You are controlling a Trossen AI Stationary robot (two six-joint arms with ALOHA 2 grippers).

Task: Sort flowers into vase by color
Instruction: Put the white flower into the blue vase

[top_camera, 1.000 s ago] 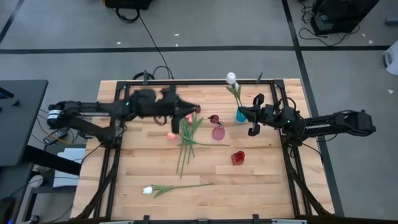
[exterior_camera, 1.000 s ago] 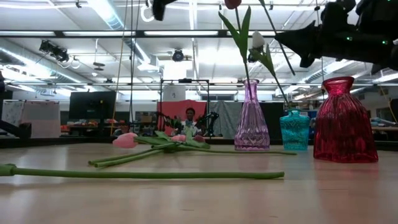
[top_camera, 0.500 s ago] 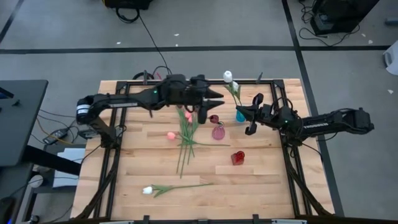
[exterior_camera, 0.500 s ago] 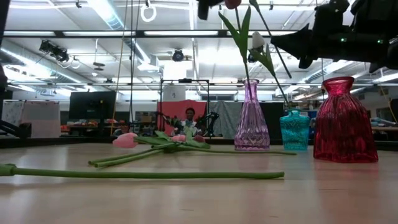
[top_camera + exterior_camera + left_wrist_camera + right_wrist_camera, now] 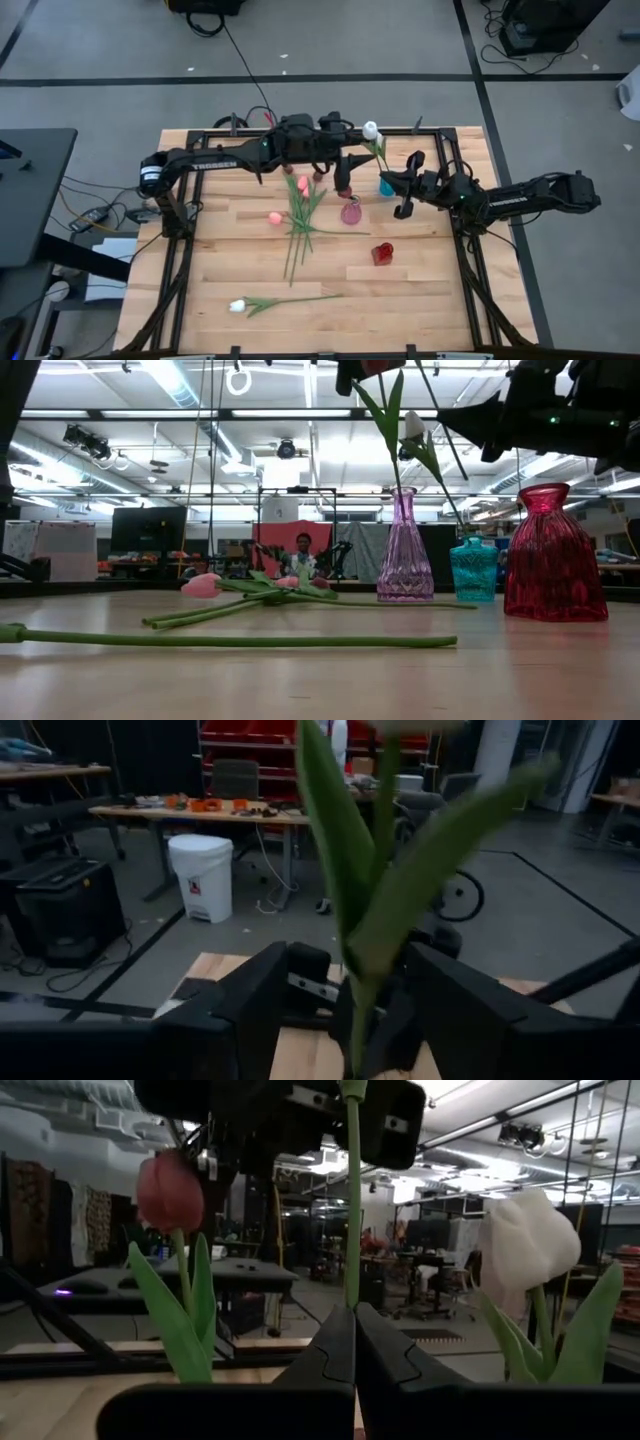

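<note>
Maroon tulip (image 5: 343,189) upright in pink vase (image 5: 350,212), table centre. Left gripper (image 5: 348,168) stretched over it, fingers open around green stem (leaves fill wrist view). Right gripper (image 5: 405,186) beside teal vase (image 5: 386,185), fingers pressed together, empty.

The table (image 5: 250,290) is pale wood laid in planks, smooth with a soft sheen in the low view. The three vases look like glossy clear coloured glass: the purple vase (image 5: 404,550), the teal vase (image 5: 473,569) and the red vase (image 5: 554,555), the last ribbed. The flowers (image 5: 230,640) have matt, plastic-looking green stems. The arms (image 5: 220,157) are matt black; their fingers (image 5: 335,1355) look smooth dark plastic.
</note>
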